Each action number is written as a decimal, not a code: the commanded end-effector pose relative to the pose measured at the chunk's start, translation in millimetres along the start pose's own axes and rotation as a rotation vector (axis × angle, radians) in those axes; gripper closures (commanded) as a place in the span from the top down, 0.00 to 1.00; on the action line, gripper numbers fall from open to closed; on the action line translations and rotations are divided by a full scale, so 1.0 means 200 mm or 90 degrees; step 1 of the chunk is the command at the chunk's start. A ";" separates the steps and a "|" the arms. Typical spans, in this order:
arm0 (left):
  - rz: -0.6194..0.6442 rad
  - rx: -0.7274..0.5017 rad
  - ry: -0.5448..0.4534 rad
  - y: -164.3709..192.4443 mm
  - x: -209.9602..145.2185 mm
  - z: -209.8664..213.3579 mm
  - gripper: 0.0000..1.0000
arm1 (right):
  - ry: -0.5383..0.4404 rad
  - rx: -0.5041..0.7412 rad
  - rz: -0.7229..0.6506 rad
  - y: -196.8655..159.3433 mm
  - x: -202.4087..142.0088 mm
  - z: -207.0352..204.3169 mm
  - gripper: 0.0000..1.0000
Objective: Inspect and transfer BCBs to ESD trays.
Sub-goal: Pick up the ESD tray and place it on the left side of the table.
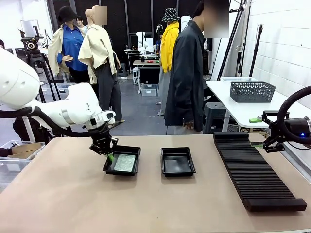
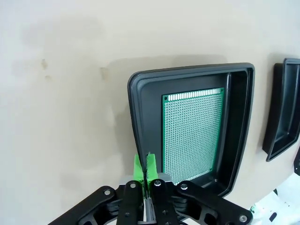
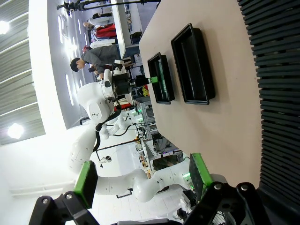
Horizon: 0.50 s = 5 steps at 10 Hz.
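One green BCB (image 1: pixel 125 162) lies flat in the left ESD tray (image 1: pixel 136 149). My left gripper (image 1: pixel 108 155) is at that tray's left rim, its green pads pressed together with the rim between them. In the left wrist view the shut left gripper (image 2: pixel 144 168) stands at the near corner of the tray (image 2: pixel 187 71), beside the perforated board (image 2: pixel 192 133). The second ESD tray (image 1: pixel 166 152) holds nothing and also appears at the picture's right edge (image 2: pixel 282 117). My right gripper (image 3: pixel 143 180) is open and empty, hovering at the table's far right (image 1: pixel 265 141).
A long black slotted rack (image 1: pixel 255 170) takes up the right side of the table, under the right gripper (image 3: pixel 276 93). A person in a dark coat (image 1: pixel 187 73) stands at the far side. A grey mesh basket (image 1: pixel 252 91) rests on a white table behind.
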<state>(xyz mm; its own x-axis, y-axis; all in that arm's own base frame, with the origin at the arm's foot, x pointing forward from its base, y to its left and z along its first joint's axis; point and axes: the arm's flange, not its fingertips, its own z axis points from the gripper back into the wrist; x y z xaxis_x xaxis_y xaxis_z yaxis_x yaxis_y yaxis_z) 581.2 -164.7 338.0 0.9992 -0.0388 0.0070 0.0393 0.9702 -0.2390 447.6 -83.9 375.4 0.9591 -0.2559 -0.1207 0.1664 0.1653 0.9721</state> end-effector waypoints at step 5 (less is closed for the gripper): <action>-0.013 -0.005 -0.029 0.34 -0.06 0.08 0.00 | 0.000 0.001 0.000 0.00 -0.01 0.00 1.00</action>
<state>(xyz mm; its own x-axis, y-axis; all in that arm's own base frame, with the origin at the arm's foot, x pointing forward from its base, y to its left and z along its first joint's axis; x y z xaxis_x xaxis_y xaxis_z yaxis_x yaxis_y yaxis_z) 584.4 -103.7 333.3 0.9994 -0.0221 0.0281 0.0279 0.9737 -0.2263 447.6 -84.0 375.4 0.9591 -0.2561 -0.1208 0.1665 0.1652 0.9721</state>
